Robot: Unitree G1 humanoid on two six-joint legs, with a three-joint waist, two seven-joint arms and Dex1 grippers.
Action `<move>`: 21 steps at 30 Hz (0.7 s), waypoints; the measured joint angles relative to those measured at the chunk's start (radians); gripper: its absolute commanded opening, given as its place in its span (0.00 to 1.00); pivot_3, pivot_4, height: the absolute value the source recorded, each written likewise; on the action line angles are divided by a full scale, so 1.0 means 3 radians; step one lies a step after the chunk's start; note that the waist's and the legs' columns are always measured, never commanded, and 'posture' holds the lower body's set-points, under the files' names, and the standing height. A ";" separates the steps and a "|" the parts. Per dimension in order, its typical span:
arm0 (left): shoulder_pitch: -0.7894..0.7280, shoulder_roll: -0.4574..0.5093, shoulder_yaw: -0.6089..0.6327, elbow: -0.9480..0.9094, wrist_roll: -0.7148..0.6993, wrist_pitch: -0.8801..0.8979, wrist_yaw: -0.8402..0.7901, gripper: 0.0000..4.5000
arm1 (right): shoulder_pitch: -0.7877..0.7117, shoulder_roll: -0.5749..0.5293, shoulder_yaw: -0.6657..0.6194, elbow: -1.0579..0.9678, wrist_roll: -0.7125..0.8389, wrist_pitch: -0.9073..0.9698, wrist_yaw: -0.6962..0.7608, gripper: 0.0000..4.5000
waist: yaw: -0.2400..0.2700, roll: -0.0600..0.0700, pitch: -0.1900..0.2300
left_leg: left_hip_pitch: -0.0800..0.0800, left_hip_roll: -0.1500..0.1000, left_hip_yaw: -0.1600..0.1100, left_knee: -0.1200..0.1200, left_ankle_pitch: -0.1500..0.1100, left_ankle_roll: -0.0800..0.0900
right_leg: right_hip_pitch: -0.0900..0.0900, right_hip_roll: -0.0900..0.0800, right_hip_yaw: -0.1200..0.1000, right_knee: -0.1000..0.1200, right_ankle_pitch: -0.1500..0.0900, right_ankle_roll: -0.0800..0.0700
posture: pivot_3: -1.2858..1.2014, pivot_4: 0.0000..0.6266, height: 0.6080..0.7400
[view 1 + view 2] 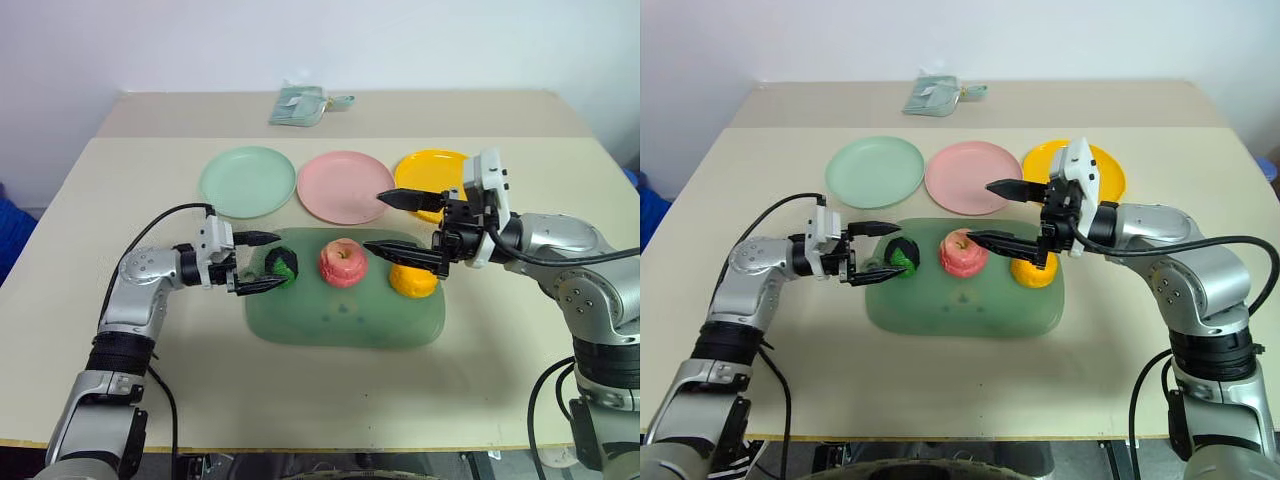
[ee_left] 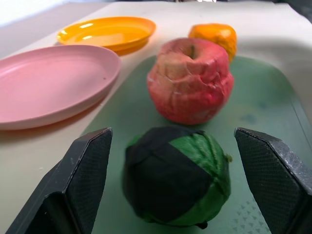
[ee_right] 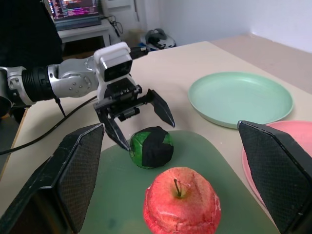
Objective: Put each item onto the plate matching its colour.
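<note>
1. The left gripper (image 1: 258,263) is standing with its two black fingers spread wide on either side of the dark green-and-black lumpy toy vegetable (image 1: 283,266), not gripping it. The vegetable is sitting at the left end of the large rounded green mat (image 1: 345,322).
2. If those fingers close off-centre, I'd expect the lumpy shape to be squirting out sideways and rolling into the red-pink toy apple (image 1: 343,262) just beside it.
3. The right gripper (image 1: 405,226) is hanging released above the mat, its fingers reaching past the round orange toy fruit (image 1: 413,280) toward the apple. With both arms working this close, a clash over the middle looks possible.
4. All three plates are lying bare behind the mat: the pale mint green plastic plate (image 1: 247,180), the pink plate (image 1: 344,186) and the yellow-orange plate (image 1: 428,171). A carry that drifts could be dropping the vegetable on pink instead.
</note>
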 measured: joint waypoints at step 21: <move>-0.0009 -0.0181 0.0008 0.0390 0.0067 -0.0296 0.0084 0.44 | -0.0089 0.0000 -0.0005 -0.0013 0.0037 0.0117 -0.0179 1.00 | -0.0010 -0.0001 0.0000 | 0.0000 0.0000 0.0000 0.0001 0.0001 -0.0001 | -0.0001 0.0000 0.0000 0.0002 0.0000 0.0000 | 0.52 0.24 0.98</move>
